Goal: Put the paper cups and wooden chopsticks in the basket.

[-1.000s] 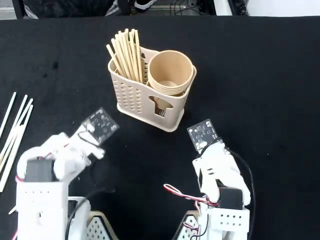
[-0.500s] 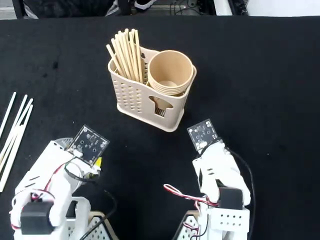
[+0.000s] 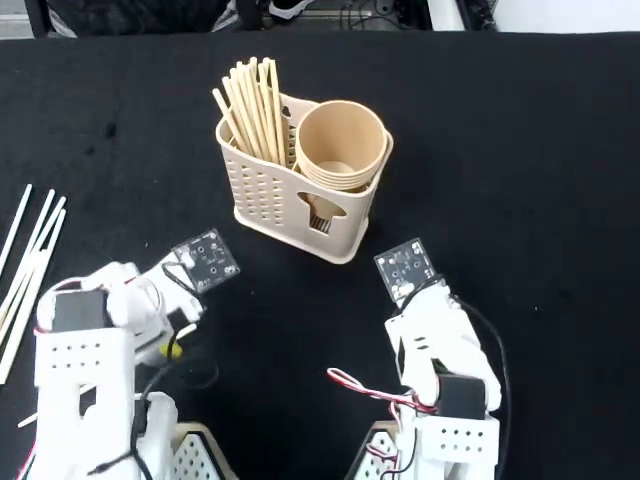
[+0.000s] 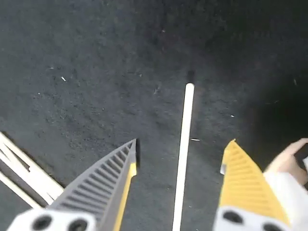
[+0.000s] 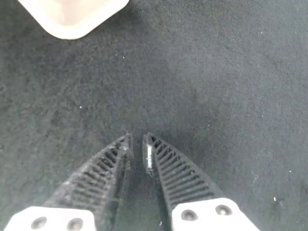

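Observation:
The cream basket [image 3: 290, 205] stands mid-table. It holds a bundle of wooden chopsticks [image 3: 250, 100] and stacked paper cups [image 3: 340, 145]. Several loose chopsticks [image 3: 28, 275] lie at the table's left edge. My left arm [image 3: 100, 325] is at the front left, beside them. Its gripper [image 4: 184, 142] is open just above the cloth, and one chopstick [image 4: 182, 163] lies between the grey finger [image 4: 103, 185] and the yellow one. More chopsticks [image 4: 24, 173] lie beside it. My right gripper [image 5: 137, 139] is shut on nothing, low over bare cloth and short of the basket's corner [image 5: 72, 17].
Black cloth covers the table [image 3: 500, 150]. My right arm [image 3: 435, 340] sits at the front right, a little way from the basket. Chairs and cables lie beyond the far edge.
My left arm drew back toward the front edge, then swung forward and right again. The right arm, basket and cups have not moved.

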